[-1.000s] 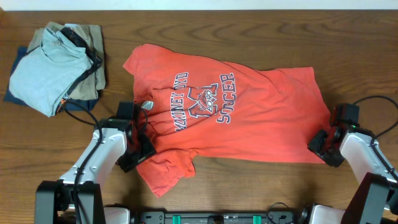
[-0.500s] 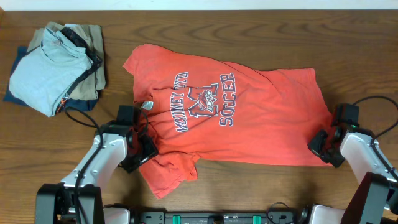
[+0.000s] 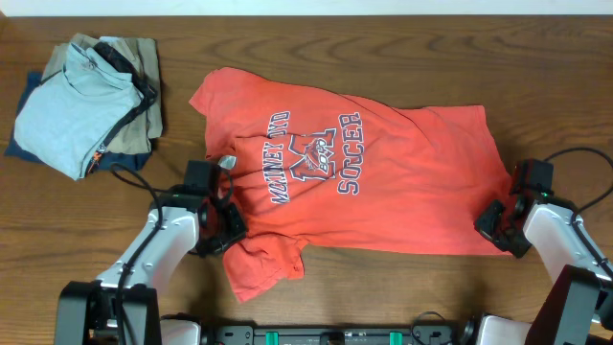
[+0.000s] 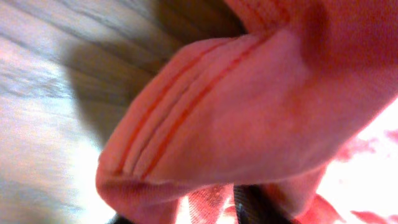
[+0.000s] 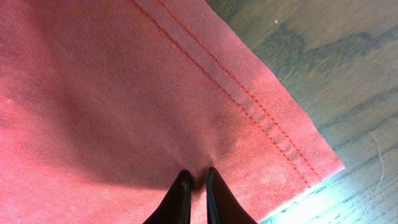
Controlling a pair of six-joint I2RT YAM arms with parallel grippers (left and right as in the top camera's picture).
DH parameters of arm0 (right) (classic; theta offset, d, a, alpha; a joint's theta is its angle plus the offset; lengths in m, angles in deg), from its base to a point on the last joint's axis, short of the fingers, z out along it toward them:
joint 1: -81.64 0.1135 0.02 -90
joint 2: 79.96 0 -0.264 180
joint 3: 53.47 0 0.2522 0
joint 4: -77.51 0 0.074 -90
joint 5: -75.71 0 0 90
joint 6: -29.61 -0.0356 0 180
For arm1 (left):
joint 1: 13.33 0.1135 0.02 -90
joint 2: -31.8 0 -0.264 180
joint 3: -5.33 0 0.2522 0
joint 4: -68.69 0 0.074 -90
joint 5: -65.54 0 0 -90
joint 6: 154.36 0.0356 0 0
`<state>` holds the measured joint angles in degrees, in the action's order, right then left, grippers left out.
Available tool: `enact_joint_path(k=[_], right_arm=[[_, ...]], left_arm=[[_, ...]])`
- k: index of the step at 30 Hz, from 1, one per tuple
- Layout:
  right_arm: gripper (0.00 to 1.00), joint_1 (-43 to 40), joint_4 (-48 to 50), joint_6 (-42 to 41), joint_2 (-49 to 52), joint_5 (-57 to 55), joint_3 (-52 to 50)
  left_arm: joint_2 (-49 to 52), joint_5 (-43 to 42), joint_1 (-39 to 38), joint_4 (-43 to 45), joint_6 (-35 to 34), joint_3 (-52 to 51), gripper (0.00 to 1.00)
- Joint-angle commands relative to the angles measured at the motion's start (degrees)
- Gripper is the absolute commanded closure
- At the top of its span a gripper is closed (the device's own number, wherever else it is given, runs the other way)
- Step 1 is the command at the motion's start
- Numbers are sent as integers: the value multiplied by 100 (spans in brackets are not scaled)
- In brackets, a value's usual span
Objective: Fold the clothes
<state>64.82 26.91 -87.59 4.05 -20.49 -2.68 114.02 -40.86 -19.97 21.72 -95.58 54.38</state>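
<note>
Brown wooden surface (image 3: 383, 38) bears the coral-red cotton T-shirt (image 3: 402, 182), spread chest-up at centre. Left hand (image 3: 230, 226) clamps its sleeve edge, right hand (image 3: 490, 222) pinches the hem corner, probably so both can carry cloth over together.

Folded light-blue shirt (image 3: 62, 110) atop tan and navy garments (image 3: 148, 53); wooden table (image 3: 383, 38) beneath.

Coral-red T-shirt (image 4: 249, 118) hem, double stitch lines, bunched up above wooden table (image 4: 56, 81), shadow under it. Dark jaws barely visible at bottom, fabric draped over.
</note>
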Motion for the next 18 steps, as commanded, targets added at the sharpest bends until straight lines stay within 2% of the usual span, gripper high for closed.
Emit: enact_joint_path(k=[1, 3, 8, 15, 18], right_arm=[[92, -52, -42, 7, 103, -74, -2], [99, -52, -37, 9, 101, 4, 0], [99, -55, -37, 466, 87, 553, 120], [99, -55, -957, 723, -291, 765, 1016], [99, -55, -1392, 815, -632, 798, 1499]], left_arm=[[94, -94, -125, 85, 103, -111, 94], [94, -96, -133, 122, 105, -109, 94], [0, -96, -133, -170, 640, 278, 94], [-660, -96, -131, -1082, 1397, 1700, 94], [-984, -94, -129, -1331, 1517, 2293, 94]])
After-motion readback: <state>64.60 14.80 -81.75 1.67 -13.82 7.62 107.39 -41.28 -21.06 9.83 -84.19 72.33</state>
